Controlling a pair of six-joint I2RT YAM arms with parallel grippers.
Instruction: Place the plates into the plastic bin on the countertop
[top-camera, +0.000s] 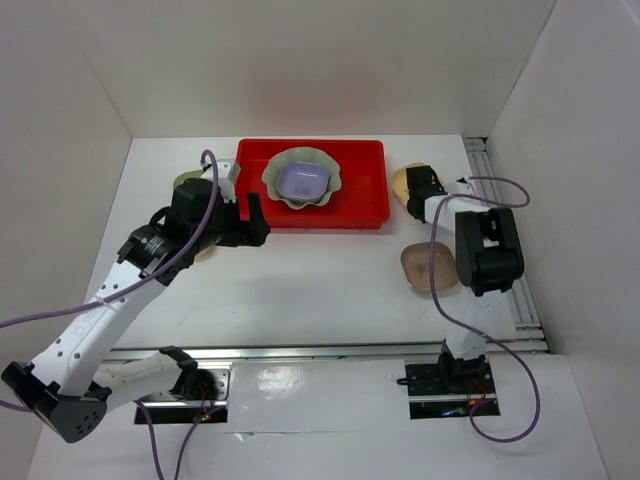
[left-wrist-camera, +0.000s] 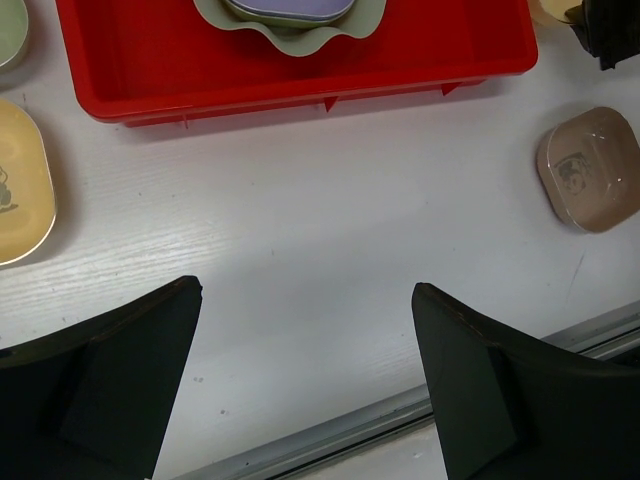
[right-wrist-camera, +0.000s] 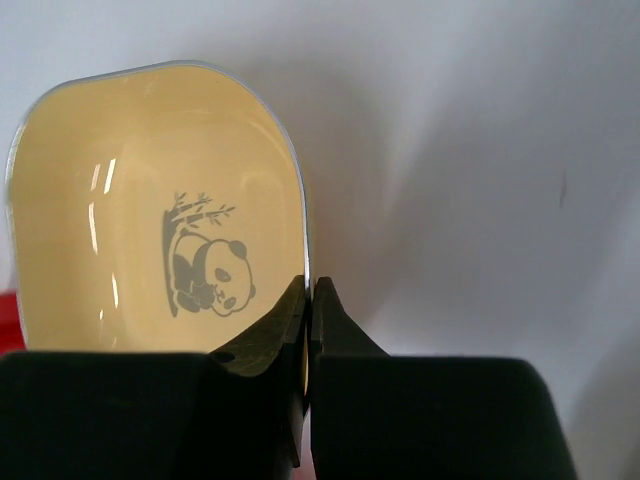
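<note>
The red plastic bin (top-camera: 360, 205) stands at the back middle of the white countertop (top-camera: 320, 285). In it lies the pale green scallop-rimmed dish (top-camera: 330, 172) with the lavender dish (top-camera: 303, 181) nested inside. My right gripper (top-camera: 425, 190) is shut on the rim of a yellow panda dish (right-wrist-camera: 150, 210), just right of the bin (right-wrist-camera: 8, 322). A pinkish-tan dish (top-camera: 428, 268) lies right of centre. My left gripper (left-wrist-camera: 307, 290) is open and empty in front of the bin (left-wrist-camera: 300, 70). A second yellow dish (left-wrist-camera: 20, 185) and a green dish (left-wrist-camera: 8, 30) lie to its left.
White panels wall the surface on the left, back and right. A metal rail (top-camera: 330, 350) runs along the near edge and another (top-camera: 500, 200) along the right side. The left arm hangs over the two dishes on the left in the top view.
</note>
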